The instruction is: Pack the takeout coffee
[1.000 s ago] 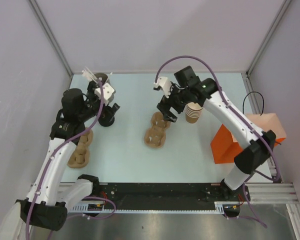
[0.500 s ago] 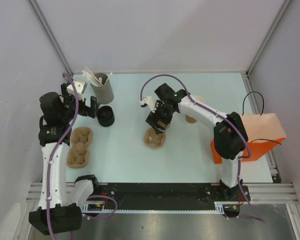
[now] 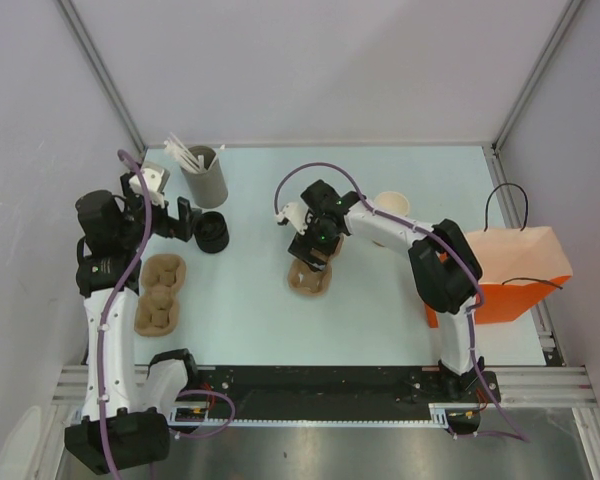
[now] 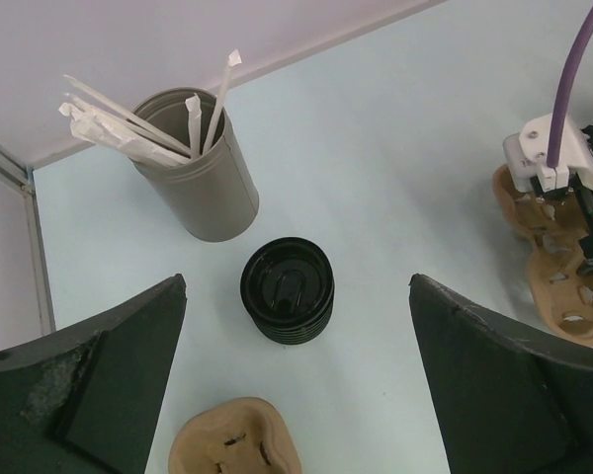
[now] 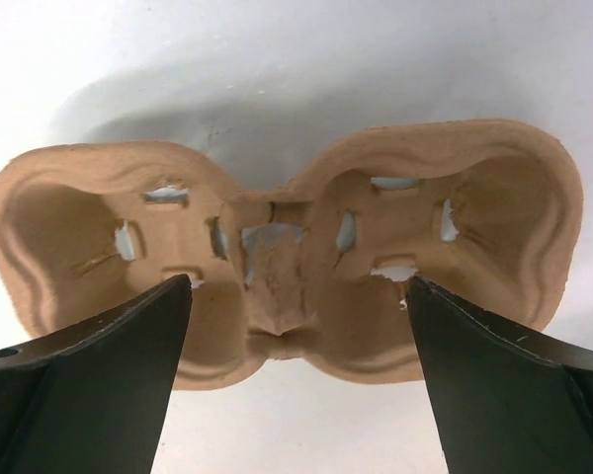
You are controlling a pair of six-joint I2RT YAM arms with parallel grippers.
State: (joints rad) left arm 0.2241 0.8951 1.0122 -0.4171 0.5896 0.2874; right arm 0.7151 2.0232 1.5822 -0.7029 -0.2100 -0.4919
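Takeout coffee not discernible in any view. Left gripper [image 3: 187, 221] spread wide, empty, just left of lid stack [image 3: 212, 232]. Well right of lid stack, right gripper [image 5: 296, 282] spread wide, empty, close over pulp carrier [image 5: 474, 197].

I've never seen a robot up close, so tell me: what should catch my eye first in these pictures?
The right gripper hangs open directly above a brown pulp cup carrier at the table's middle, while the open left gripper faces a stack of black lids beside a grey tube of wrapped straws. A bright orange paper bag stands at the right edge.
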